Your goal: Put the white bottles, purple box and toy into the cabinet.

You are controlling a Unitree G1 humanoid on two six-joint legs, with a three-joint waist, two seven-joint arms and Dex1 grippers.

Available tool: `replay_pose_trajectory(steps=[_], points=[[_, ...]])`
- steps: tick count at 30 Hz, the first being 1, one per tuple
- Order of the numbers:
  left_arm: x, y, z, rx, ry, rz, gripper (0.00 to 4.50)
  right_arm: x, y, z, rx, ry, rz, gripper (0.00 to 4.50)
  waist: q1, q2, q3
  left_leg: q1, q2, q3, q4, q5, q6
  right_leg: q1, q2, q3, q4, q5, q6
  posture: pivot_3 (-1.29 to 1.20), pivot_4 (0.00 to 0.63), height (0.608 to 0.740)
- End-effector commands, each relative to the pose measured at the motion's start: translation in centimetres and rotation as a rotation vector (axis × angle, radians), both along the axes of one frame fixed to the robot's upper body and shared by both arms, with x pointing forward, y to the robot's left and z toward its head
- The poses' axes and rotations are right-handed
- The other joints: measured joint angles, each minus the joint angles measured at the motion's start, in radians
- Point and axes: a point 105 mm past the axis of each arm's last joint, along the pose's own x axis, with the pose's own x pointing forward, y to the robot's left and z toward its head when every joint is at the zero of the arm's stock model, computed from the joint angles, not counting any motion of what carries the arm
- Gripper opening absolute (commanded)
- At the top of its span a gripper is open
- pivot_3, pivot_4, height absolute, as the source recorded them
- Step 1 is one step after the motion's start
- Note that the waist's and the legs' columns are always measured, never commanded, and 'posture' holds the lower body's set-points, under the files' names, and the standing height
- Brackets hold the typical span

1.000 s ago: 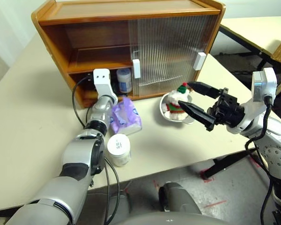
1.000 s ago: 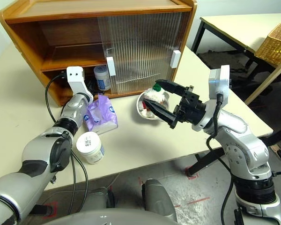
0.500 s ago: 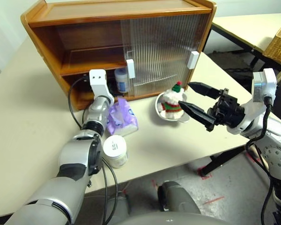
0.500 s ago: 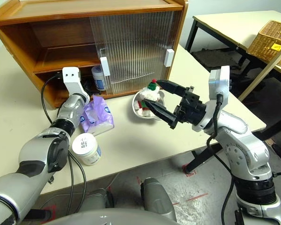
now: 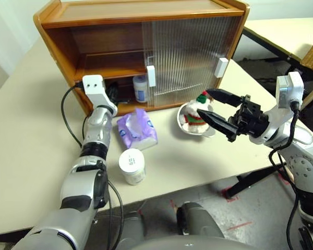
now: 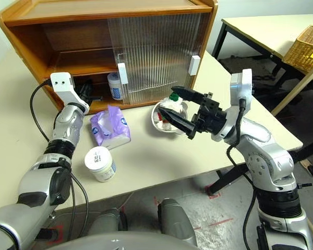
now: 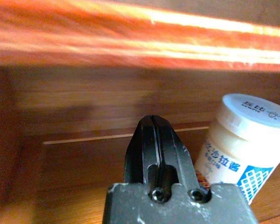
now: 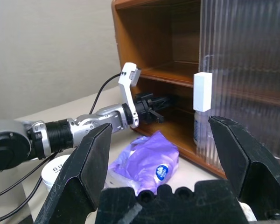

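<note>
Landmark: the cabinet (image 5: pixel 141 52) stands at the far side of the bench (image 5: pixel 26 156), its left half uncovered, both sliding doors over the right half.
Done: one white bottle (image 7: pixel 242 144) stands inside the cabinet on the bottom board, at the edge of the nearer sliding door.
Left, bottle: the second white bottle (image 5: pixel 132 165) stands upright on the bench in front of the cabinet, nearest the robot of all the items.
Left, box: the purple box (image 5: pixel 137 130) lies on the bench just before the cabinet's open half, between the cabinet and the outer bottle.
Left, toy: the toy (image 5: pixel 195 113) sits in a white bowl (image 6: pixel 157 115) on the bench in front of the cabinet's closed doors.
Left tool: the left tool (image 7: pixel 157 142) is pinched together on nothing, inside the cabinet's lower opening beside the stored bottle.
Right tool: the right tool (image 5: pixel 215 110) is spread wide and empty, hovering just beside the toy, on the side away from the cabinet's open half.
Progress: by this reckoning one of four items is stored; three remain.
</note>
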Motion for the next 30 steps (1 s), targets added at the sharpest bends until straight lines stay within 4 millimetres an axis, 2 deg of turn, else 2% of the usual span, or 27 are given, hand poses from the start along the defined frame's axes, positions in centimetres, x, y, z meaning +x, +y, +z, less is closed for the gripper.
replay_pose_trajectory(steps=[1,8,11,15,20,25,30], points=[[-0.7,-0.3,-0.2,-0.01,0.023,-0.058,0.04,0.1,0.3,0.0,-0.008,-0.013,0.016,4.5,0.012,0.0,0.0,0.0,0.0,0.0,0.0,0.0,0.0,0.0,0.0,0.0,0.0,0.0,0.0,-0.05,0.0,0.74],[-2.9,-0.5,-0.1,-0.009,0.074,-0.271,0.04,0.2,0.5,-0.1,-0.013,-0.009,0.043,4.5,0.026,0.0,0.0,0.0,0.0,0.001,0.0,0.0,0.001,0.0,0.0,0.0,0.0,0.0,-0.001,-0.02,0.0,0.74],[-4.3,0.0,0.8,0.039,0.053,-0.376,0.98,0.3,0.7,-0.1,-0.012,-0.009,0.055,4.5,0.033,0.0,0.0,0.001,0.0,0.001,0.0,0.001,0.001,0.0,0.001,0.001,0.0,0.0,-0.001,-0.01,0.0,0.74],[-5.4,0.7,1.7,0.075,0.022,-0.462,2.63,0.4,0.8,-0.2,-0.011,-0.008,0.067,4.5,0.047,0.0,0.0,0.001,0.0,0.001,0.0,0.001,0.001,0.0,0.002,0.0,0.001,-0.001,-0.003,0.01,0.0,0.74],[-7.6,1.0,1.9,0.129,-0.002,-0.617,4.47,0.6,1.0,-0.2,-0.01,-0.008,0.081,4.5,0.067,0.001,0.0,0.001,0.001,0.002,0.0,0.002,0.004,-0.001,0.002,0.001,0.001,-0.001,-0.003,0.02,0.0,0.74],[-11.8,0.6,1.4,0.183,-0.002,-0.909,4.47,0.7,1.3,-0.2,-0.013,-0.01,0.1,4.5,0.068,0.001,0.0,0.001,0.002,0.004,-0.001,0.002,0.004,-0.001,0.001,0.0,0.001,-0.002,-0.005,0.04,0.0,0.74],[-14.6,0.8,1.9,0.163,-0.033,-1.087,4.47,0.9,1.4,0.0,-0.012,-0.017,0.109,4.5,0.069,0.002,0.001,0.001,0.003,0.004,-0.001,0.002,0.004,-0.002,0.0,0.0,0.002,-0.003,-0.007,0.04,0.0,0.74]])
